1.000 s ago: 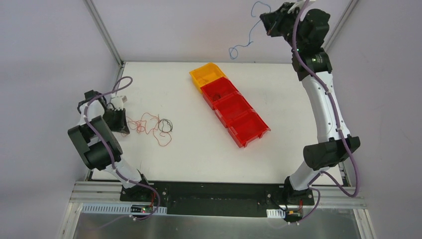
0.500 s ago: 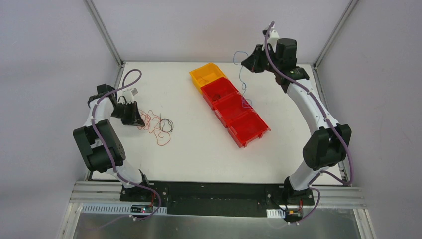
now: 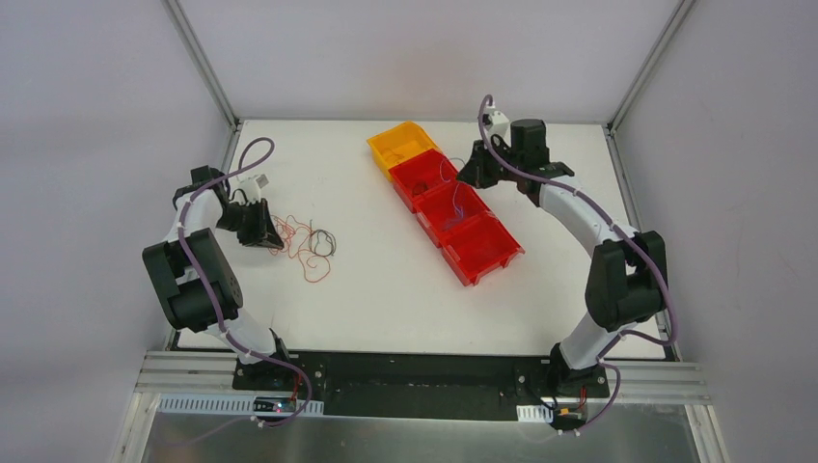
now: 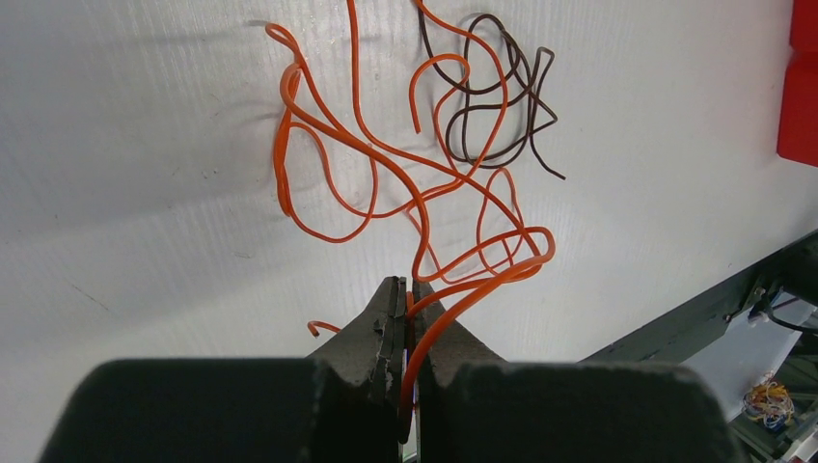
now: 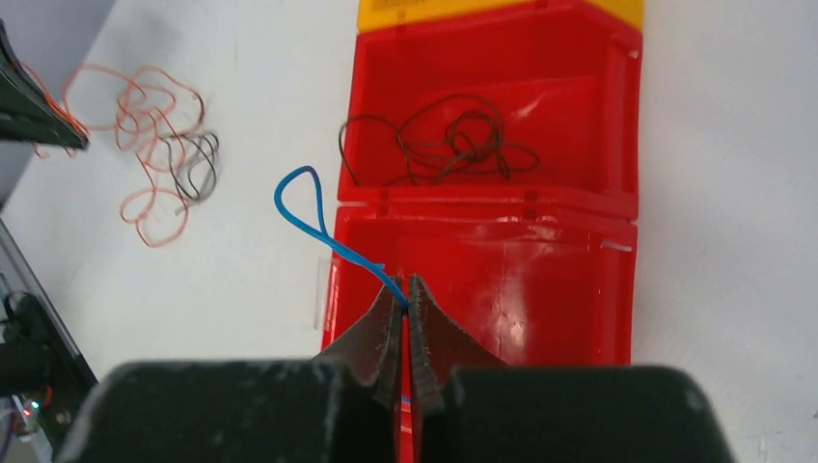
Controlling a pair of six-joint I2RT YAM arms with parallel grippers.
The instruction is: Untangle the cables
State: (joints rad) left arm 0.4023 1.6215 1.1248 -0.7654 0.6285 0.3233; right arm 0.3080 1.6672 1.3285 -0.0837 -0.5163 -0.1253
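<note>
I am pinching an orange wire [image 4: 424, 207] with my left gripper [image 4: 405, 292], the jaws pressed tight together on the strand, low over the left part of the white table [image 3: 386, 289]. The rest of that orange wire is sprawling in loose loops on the table just ahead of my fingertips. A dark brown wire [image 4: 497, 106] is lying curled at the far end of the pile, crossing one of the orange loops.

With my right gripper [image 5: 406, 292] I am gripping a blue wire [image 5: 307, 207], the jaws likewise closed on it, over the nearer red bin [image 5: 540, 280]. The blue wire is curving out to the left in a narrow loop past the bin's rim and over the table. The farther red bin [image 5: 588, 116], touching the nearer one, is holding a coiled dark wire [image 5: 444, 140], and a yellow bin [image 5: 502, 12] is standing just behind it
</note>
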